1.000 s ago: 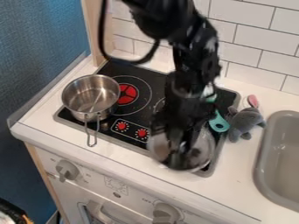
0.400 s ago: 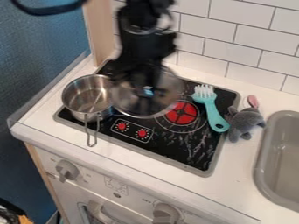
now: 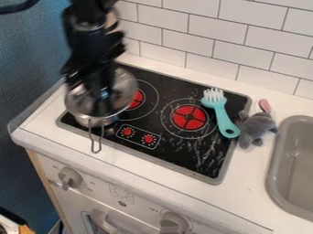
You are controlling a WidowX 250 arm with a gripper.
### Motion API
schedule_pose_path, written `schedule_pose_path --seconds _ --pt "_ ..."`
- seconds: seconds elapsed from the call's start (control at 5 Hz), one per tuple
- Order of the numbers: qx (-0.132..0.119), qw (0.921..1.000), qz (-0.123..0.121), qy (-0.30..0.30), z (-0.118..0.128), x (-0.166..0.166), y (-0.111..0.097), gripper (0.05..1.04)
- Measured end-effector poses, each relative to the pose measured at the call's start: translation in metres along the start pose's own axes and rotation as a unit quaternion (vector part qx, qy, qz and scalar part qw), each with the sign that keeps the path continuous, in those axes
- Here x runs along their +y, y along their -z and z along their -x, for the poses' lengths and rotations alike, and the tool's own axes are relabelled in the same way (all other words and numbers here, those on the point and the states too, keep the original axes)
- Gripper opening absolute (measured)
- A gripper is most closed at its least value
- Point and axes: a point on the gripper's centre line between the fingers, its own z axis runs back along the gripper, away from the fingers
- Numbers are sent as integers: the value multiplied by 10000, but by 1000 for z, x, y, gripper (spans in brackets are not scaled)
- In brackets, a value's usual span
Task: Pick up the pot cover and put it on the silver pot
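Note:
At the left of the stove, my gripper (image 3: 104, 93) points down, shut on the pot cover (image 3: 125, 87) by its knob. The glass cover with its metal rim is over the silver pot (image 3: 110, 120) and hides most of its opening. Whether the rims touch cannot be told. The pot stands on the left part of the black cooktop, its wire handle pointing toward the front edge.
On the right of the cooktop (image 3: 183, 155) lies a teal brush (image 3: 223, 119). Beside it on the counter is a grey plush toy (image 3: 256, 129), with the sink (image 3: 276, 176) farther right. A tiled wall (image 3: 177, 20) runs behind.
From the cooktop's front right, the gripper has lifted the cover and carried it left, to over the silver pot. Pot, brush and toy have stayed put.

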Motion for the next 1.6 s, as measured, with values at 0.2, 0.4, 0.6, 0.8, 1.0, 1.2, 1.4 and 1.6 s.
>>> schedule_pose_path --seconds 0.2,0.4,0.6,0.8,1.0,1.2,1.4,1.6 --pt "164 9997 -153 -88 -7 -5 16 280" --pt "140 9996 -217 -88 -16 -14 25 280" --pt "172 9994 -300 -93 -21 -19 38 280" --pt "168 9990 -393 -117 -29 -21 46 280" --pt "205 9987 -469 -32 -30 -23 50 338" --pt "303 9987 -418 7 -27 -26 51 632" --pt "310 9987 -414 18 -27 -26 51 930" --pt "342 9986 -390 42 -24 -27 51 1005"
